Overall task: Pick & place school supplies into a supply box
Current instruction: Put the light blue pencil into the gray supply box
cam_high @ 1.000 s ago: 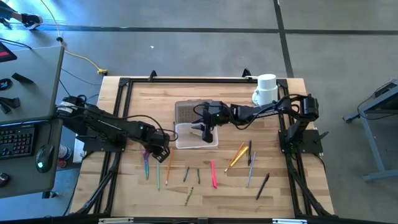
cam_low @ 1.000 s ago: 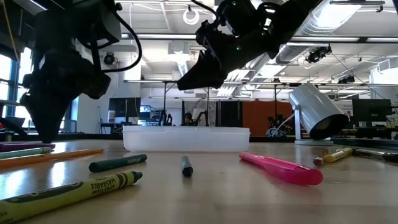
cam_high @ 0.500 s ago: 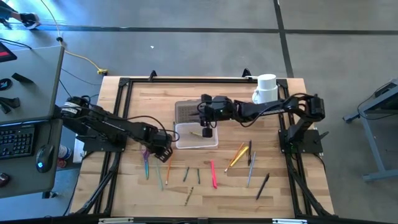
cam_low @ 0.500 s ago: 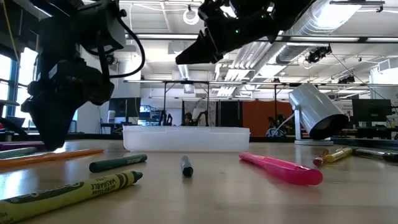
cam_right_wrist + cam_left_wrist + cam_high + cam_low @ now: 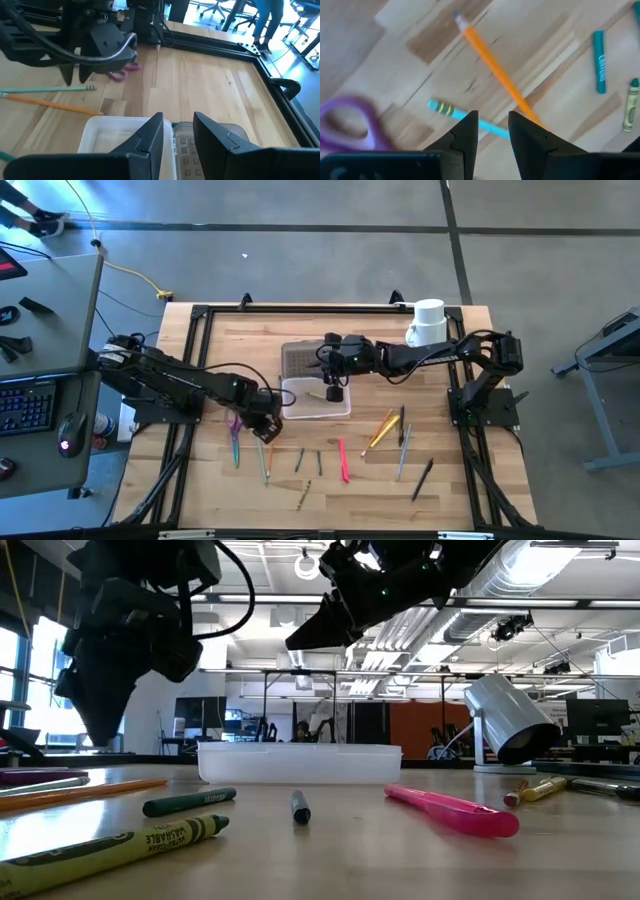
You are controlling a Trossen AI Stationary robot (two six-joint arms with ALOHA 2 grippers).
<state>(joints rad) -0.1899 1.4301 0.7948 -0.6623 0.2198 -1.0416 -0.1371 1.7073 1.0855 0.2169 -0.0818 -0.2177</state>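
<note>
Far left of desk (image 5: 220, 340): purple-handled scissors (image 5: 234, 435) lie flat on the pale wood planks, loops toward the left arm's base.
Left end effector (image 5: 265, 418): hovers just above the orange pencil (image 5: 270, 457) and the teal pencil (image 5: 259, 453); dark fingers stand slightly apart, nothing between them.
Deciding relation: seen from the left wrist, the orange pencil (image 5: 492, 72) runs away from the fingertips (image 5: 470, 125) almost in line with the gap, so the jaws would likely need to turn to straddle the shaft; the left arm is much the nearer one.
Centre: clear plastic supply box (image 5: 316, 398), shallow and rectangular, its grey dotted lid (image 5: 302, 360) folded back; one small pale item lies inside.
Right end effector (image 5: 333, 385): hangs above the box, fingers partly apart, empty.
Front row: short crayons, a glossy pink pen (image 5: 343, 461).
Right: yellow, grey and black pens (image 5: 400, 442); white mug (image 5: 428, 322) at the back.
</note>
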